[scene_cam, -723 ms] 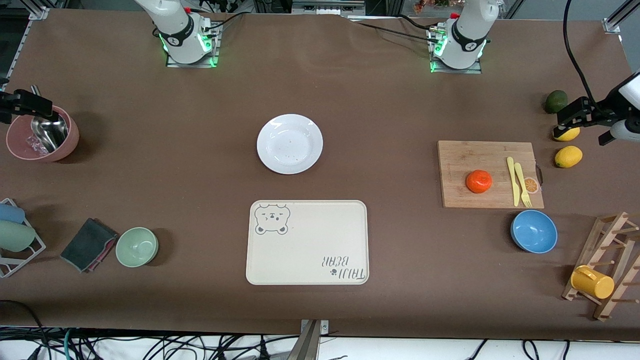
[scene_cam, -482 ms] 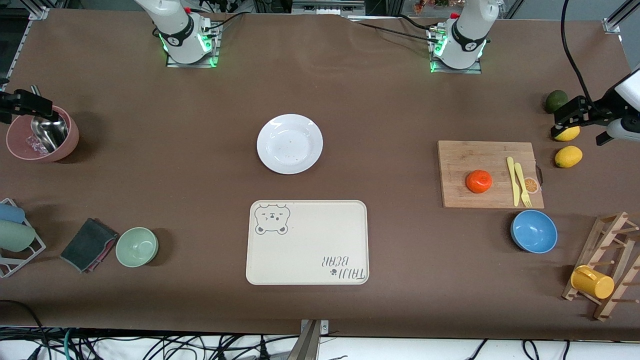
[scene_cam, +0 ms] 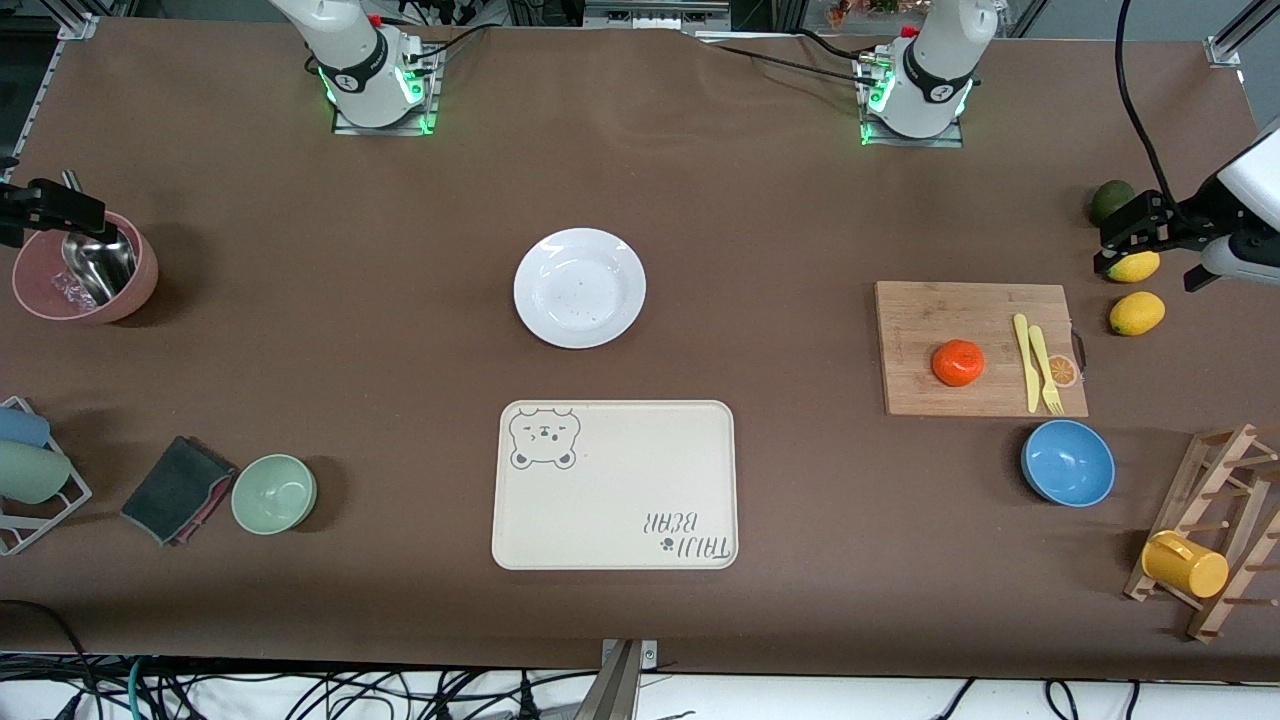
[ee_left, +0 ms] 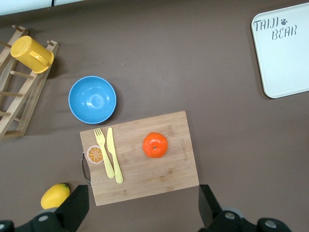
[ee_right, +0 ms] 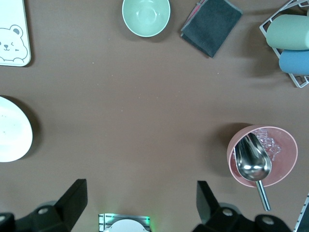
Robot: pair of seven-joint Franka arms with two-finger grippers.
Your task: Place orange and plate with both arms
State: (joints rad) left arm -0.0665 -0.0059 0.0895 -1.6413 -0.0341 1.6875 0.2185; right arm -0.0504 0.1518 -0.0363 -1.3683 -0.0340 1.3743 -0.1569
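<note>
Left gripper (scene_cam: 1128, 238): at the right edge of the front view, up in the air over the upper lemon (scene_cam: 1135, 266), its arm entering from the frame's right border; fingers (ee_left: 72, 209) spread wide and holding nothing (both dark tips frame the bottom of the left wrist view).

Right gripper (scene_cam: 50, 208): at the left edge of the front view, hanging over the pink bowl (scene_cam: 85, 268) with its metal scoop (ee_right: 252, 159); fingers (ee_right: 71, 200) likewise apart and empty.

Orange (scene_cam: 958, 362): right of centre in the front view, resting on the wooden cutting board (scene_cam: 920, 320), free of any grip; in the left wrist view it sits mid-frame (ee_left: 155, 145).

Plate (scene_cam: 580, 287): centre of the front view, bare, just above the bear-printed tray (scene_cam: 615, 485); only its edge shows at the left border of the right wrist view (ee_right: 13, 136).

On the board: a yellow knife (scene_cam: 1024, 360) and fork (scene_cam: 1043, 368) lie side by side, beside the orange toward the board's right end.

Around the board: blue bowl (scene_cam: 1068, 462) below it, second lemon (scene_cam: 1137, 313) to its right, avocado (scene_cam: 1110, 202) at upper right.

Lower left of the front view: green bowl (scene_cam: 274, 493) beside a dark cloth (scene_cam: 176, 488).
</note>
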